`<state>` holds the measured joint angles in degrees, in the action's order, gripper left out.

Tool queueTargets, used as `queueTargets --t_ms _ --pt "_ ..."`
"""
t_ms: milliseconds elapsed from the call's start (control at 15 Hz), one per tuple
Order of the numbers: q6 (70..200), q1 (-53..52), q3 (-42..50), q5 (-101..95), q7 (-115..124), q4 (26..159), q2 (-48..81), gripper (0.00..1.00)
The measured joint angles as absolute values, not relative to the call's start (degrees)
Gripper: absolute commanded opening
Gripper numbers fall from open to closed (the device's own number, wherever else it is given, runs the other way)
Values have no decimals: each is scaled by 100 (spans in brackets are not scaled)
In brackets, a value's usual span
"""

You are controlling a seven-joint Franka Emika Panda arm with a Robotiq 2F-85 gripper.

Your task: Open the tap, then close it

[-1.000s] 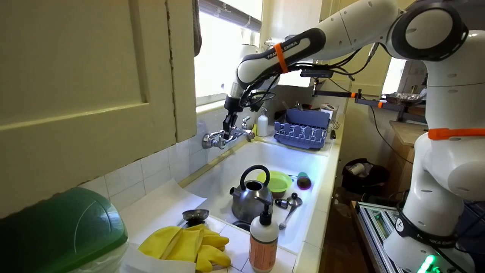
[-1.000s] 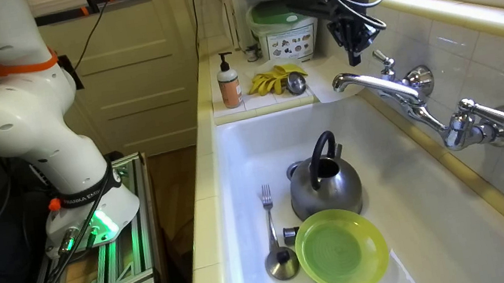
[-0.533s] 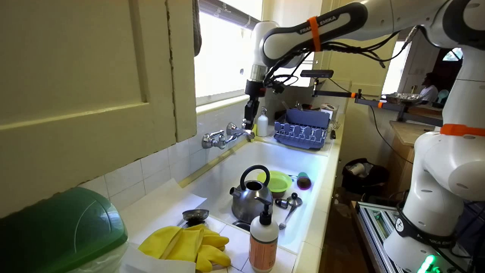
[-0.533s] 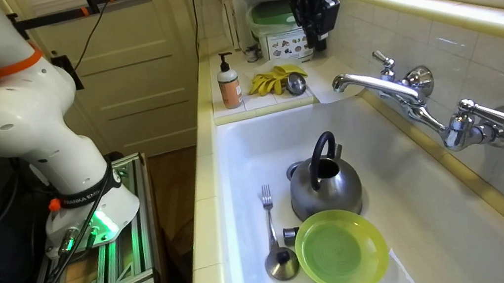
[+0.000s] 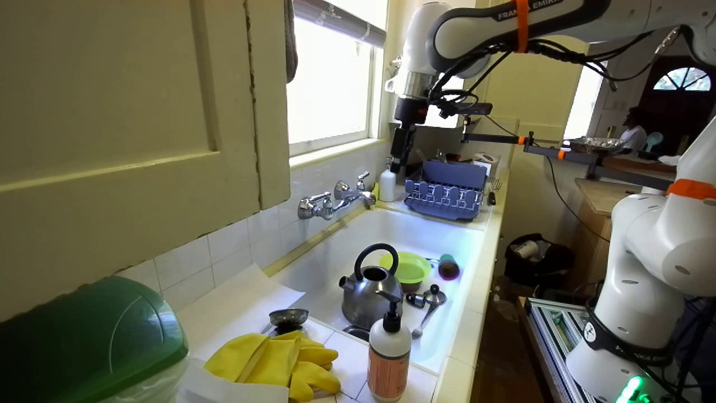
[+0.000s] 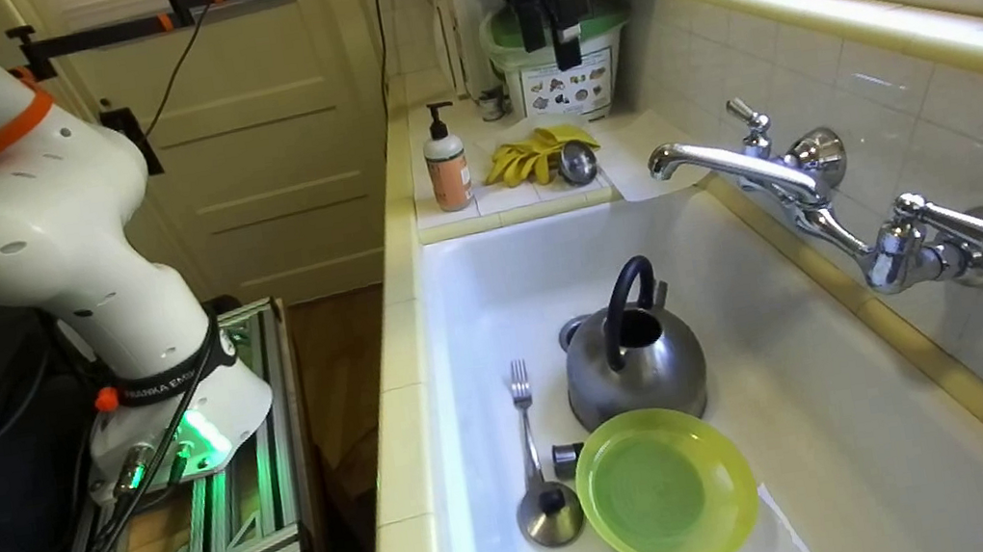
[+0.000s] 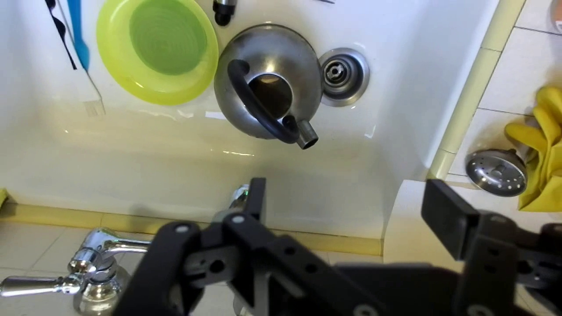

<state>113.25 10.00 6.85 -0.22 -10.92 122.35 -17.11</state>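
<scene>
Hovering above a white sink (image 6: 825, 421), a gripper (image 7: 352, 208) holds its fingers (image 7: 256, 197) wide apart, clear of the chrome tap (image 6: 823, 224)

We look along a tiled counter (image 6: 401, 455) whose wall edge runs beneath a bright window (image 5: 330, 95). A robot arm (image 5: 643, 19) reaches across the front edge, carrying the black gripper high over the sink. In the wrist view we see its two pads (image 7: 445, 219) facing across a broad gap.

The tap is fixed to the tiled wall (image 6: 941, 92), just above the counter's wall edge. Its spout (image 6: 728, 161) juts over the sink, with a lever handle (image 6: 971, 224) on either side. In both exterior views the gripper is higher than the spout, apart from the tap.

Inside the sink, a steel kettle (image 6: 640, 390) with a black handle (image 6: 617, 306) stands upright, just beside the drain (image 7: 344, 77). On the kettle's other side sits a yellow-green dish (image 6: 665, 489); we cannot say whether the two touch. A fork (image 6: 522, 396) lies toward the front edge.

At one end of the counter we find yellow gloves (image 5: 268, 358) and, just beside them, a metal strainer (image 7: 496, 172). An orange-labelled pump bottle (image 5: 389, 358) stands by that end's front corner, and white paper (image 5: 235, 302) lies by its wall corner. At the opposite end stand a blue-grey dish rack (image 5: 447, 190) and, nearer the wall edge, a white bottle (image 5: 387, 187).
</scene>
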Motion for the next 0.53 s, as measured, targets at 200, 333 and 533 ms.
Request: queueTargets --t_ms 200,333,533 --pt "11325 998 698 -22 -1046 12343 -1836 100" --pt "11325 997 698 -22 -1039 12351 -1836 100" --pt "11325 997 698 -22 -1036 12351 -1836 100"
